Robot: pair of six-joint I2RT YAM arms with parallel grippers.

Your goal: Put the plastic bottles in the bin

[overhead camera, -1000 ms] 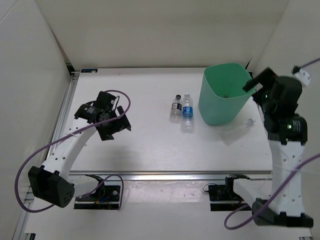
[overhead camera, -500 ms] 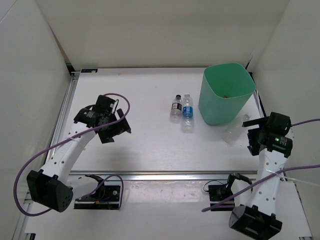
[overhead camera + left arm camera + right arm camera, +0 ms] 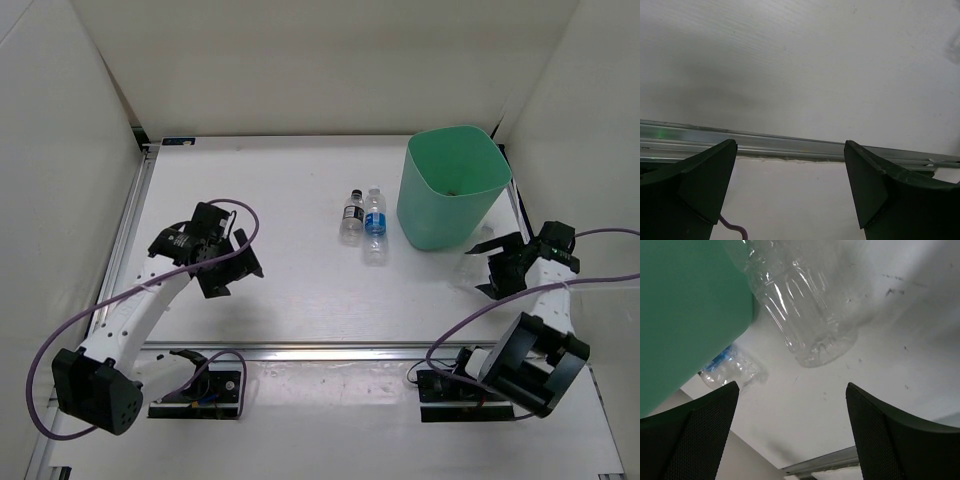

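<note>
The mint-green bin (image 3: 455, 185) stands upright at the back right; its wall fills the left of the right wrist view (image 3: 685, 305). A black-labelled bottle (image 3: 351, 217) and a blue-labelled bottle (image 3: 375, 225) lie side by side left of the bin. The unlabelled clear bottle (image 3: 800, 305) lies against the bin's near right side, just ahead of my right gripper (image 3: 790, 430), which is open, empty and low over the table (image 3: 487, 268). The blue-labelled bottle also shows past the bin (image 3: 732, 367). My left gripper (image 3: 235, 275) is open and empty (image 3: 790, 190). The red-labelled bottle is out of view.
White walls enclose the table on three sides. An aluminium rail (image 3: 790, 147) runs along the table's near edge, below the left gripper. A metal rail (image 3: 135, 215) also lines the left side. Purple cables loop beside both arms.
My right arm has come down from beside the bin's rim to the table at the bin's near right, facing the clear bottle. My left gripper has shifted slightly towards the near edge.
</note>
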